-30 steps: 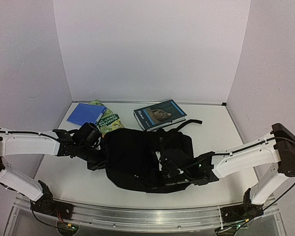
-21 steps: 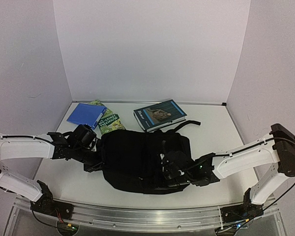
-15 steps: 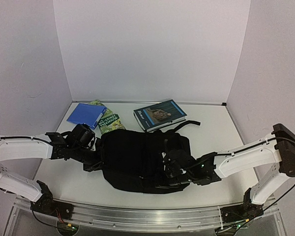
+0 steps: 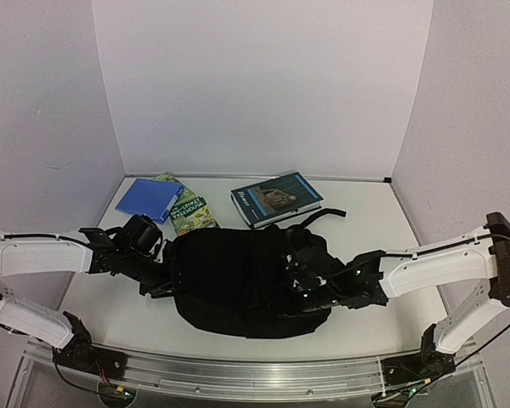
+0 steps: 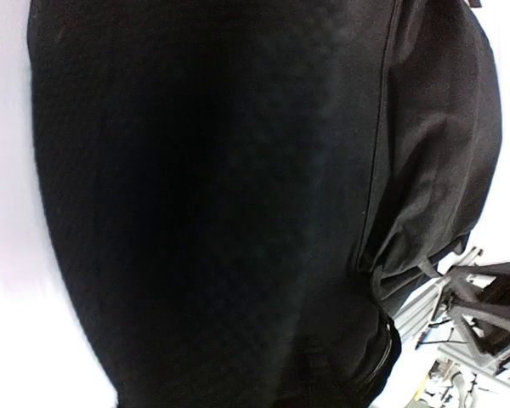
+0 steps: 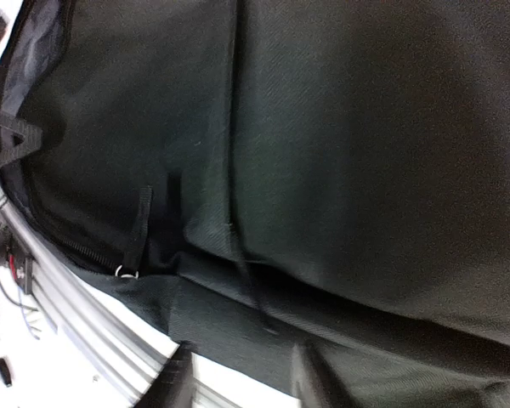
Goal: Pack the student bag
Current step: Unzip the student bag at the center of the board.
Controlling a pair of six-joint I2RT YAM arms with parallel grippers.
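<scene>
**My two end effectors at the student bag (image 4: 238,280)**
The student bag lies flat in the middle of the bench (image 4: 365,229), between my arms. My right end effector (image 6: 242,387) is at its right part, fingers apart. My left end effector (image 4: 163,276) is at its left edge; I cannot tell whether it is apart or together. Beyond the bag lie a blue folder (image 4: 150,197), a green book (image 4: 187,211) and a dark book (image 4: 276,197).
</scene>
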